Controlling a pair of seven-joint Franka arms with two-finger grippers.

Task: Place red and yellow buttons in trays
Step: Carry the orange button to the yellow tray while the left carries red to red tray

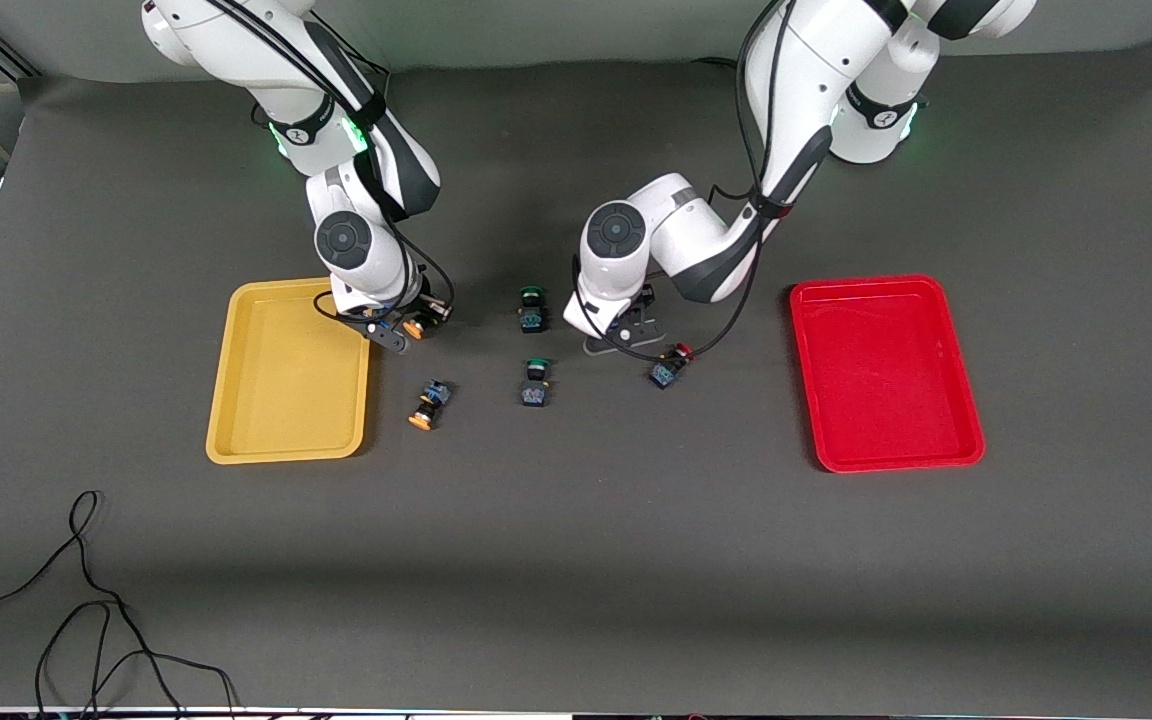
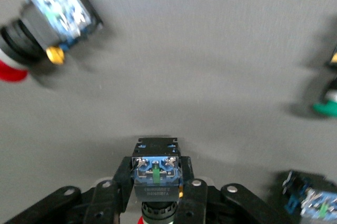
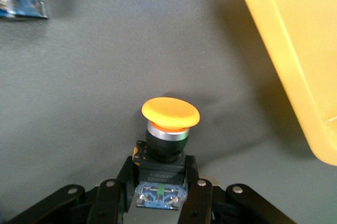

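Gripping buttons, right claw (image 1: 414,326) orange-capped, left claw (image 1: 636,325) one; yellow tray (image 1: 236,400), red tray (image 1: 956,400) hold nothing.

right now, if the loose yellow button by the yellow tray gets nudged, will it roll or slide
The loose yellow button lies on its side; its round cap would probably make it roll in an arc, though the boxy body should stop it soon. It looks stiff and light, so it may skid on the mat.

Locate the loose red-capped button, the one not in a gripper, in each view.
Front view: the loose red button lies on the table between the green buttons and the red tray, just below the left gripper.
Left wrist view: it lies on its side at the upper corner.
Right wrist view: not in it.
Shared landmark: none spans all three; a green button links two.
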